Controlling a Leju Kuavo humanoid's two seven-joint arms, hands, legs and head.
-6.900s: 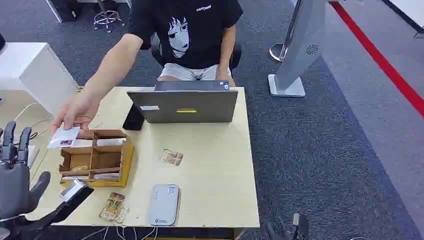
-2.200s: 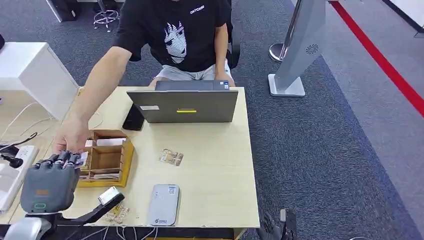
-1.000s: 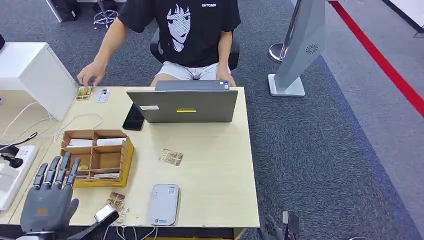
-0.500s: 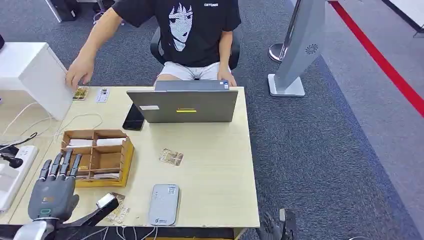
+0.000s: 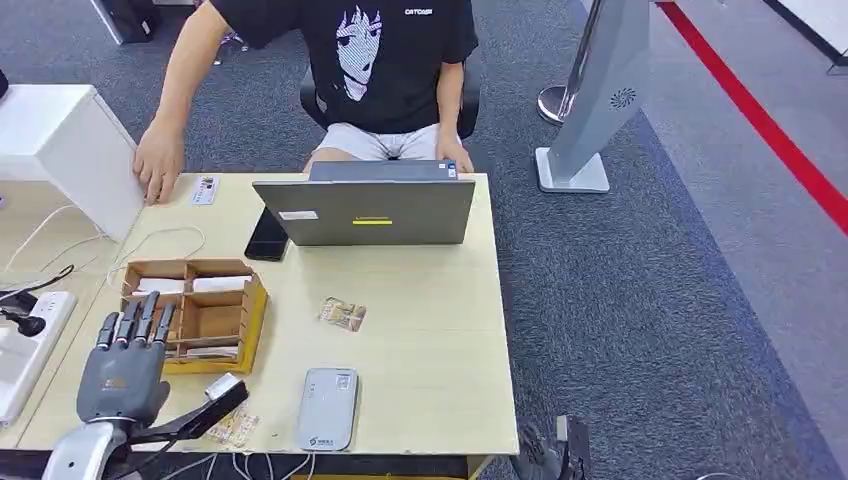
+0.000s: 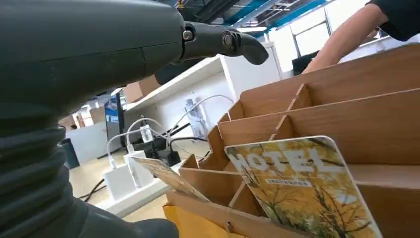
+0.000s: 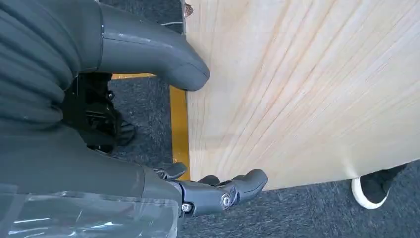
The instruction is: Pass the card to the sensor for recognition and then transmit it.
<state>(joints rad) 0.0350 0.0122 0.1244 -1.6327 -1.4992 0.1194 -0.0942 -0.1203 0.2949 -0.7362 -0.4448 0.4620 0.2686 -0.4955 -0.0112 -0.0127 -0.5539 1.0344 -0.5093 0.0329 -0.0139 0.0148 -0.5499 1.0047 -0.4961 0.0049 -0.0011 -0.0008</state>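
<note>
Left hand (image 5: 123, 378) nearer card-filled organizer (image 5: 215, 312)

Pale wood table (image 5: 440, 330) carries laptop (image 5: 365, 210), phone (image 5: 267, 236), wooden organizer (image 5: 195, 312), grey sensor (image 5: 328, 408), loose cards (image 5: 343, 314)

The left hand (image 5: 124, 372) hovers, fingers spread, beside the wooden box (image 5: 205, 312). A reader (image 5: 327, 408) lies near the worktop (image 5: 430, 330) edge.

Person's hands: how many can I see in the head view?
2. One hand rests on the far left corner of the table. The other hand is behind the right end of the laptop, partly hidden.
</note>
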